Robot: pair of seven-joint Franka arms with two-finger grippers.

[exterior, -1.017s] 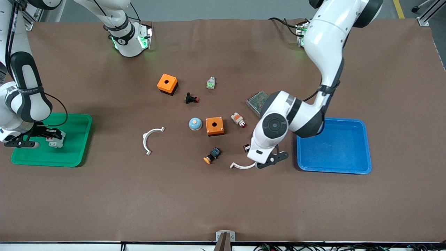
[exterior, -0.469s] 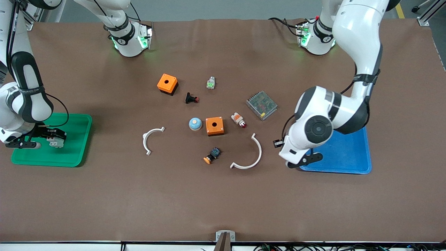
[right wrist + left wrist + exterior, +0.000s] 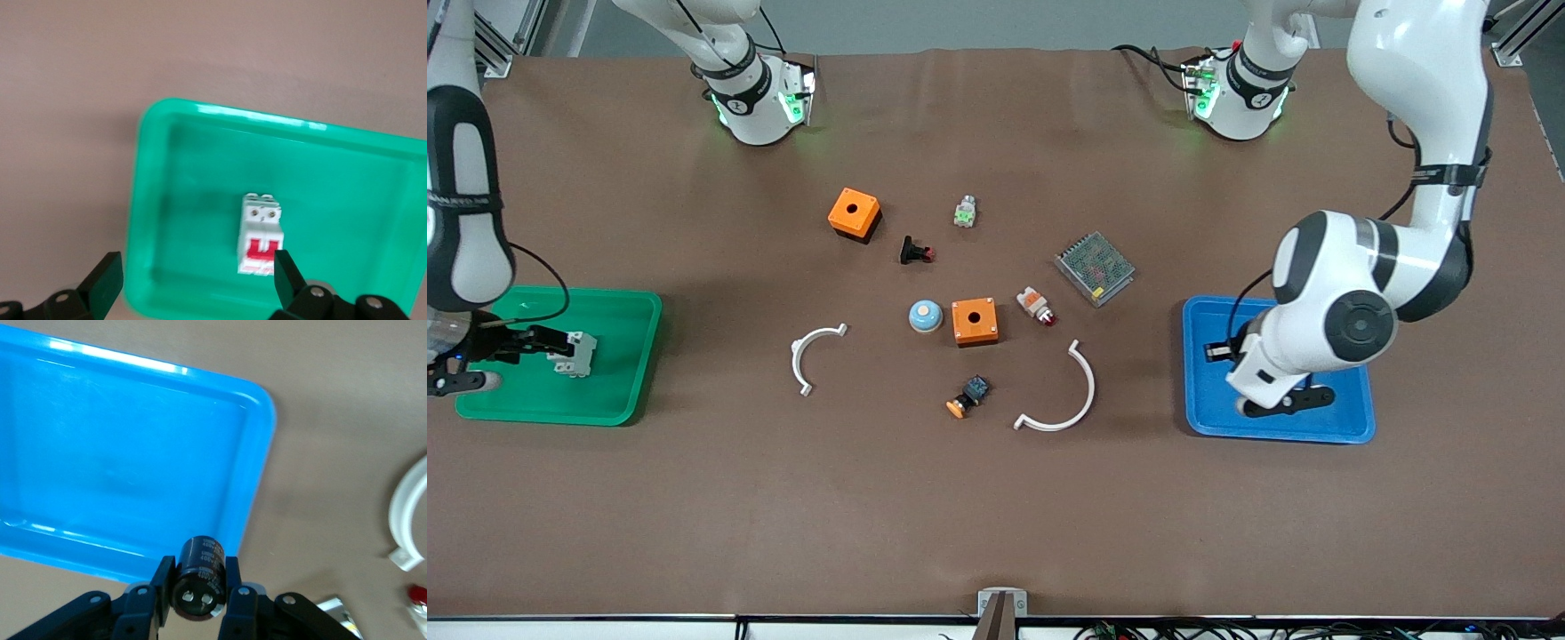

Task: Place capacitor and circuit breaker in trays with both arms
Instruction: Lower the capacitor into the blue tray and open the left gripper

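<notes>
My left gripper [image 3: 1221,354] is shut on the capacitor [image 3: 1213,351], a small black cylinder, and holds it over the blue tray [image 3: 1325,418]. In the left wrist view the fingers clamp the capacitor [image 3: 199,577] at the tray's rim [image 3: 257,460]. The circuit breaker [image 3: 574,354], white-grey with red levers, lies in the green tray [image 3: 618,391]. My right gripper [image 3: 498,360] is open above that tray. In the right wrist view the breaker [image 3: 261,233] lies free on the tray [image 3: 200,167], close to one fingertip.
Mid-table lie two orange boxes [image 3: 854,213] [image 3: 974,321], a black push button [image 3: 914,252], a blue dome [image 3: 926,316], a white-and-orange part [image 3: 1036,306], a mesh-topped metal box [image 3: 1095,267], an orange-capped button [image 3: 967,396] and two white arcs [image 3: 811,354] [image 3: 1069,400].
My left arm has carried the capacitor from beside the white arc to over the blue tray. My right gripper has let go of the circuit breaker and risen above the green tray.
</notes>
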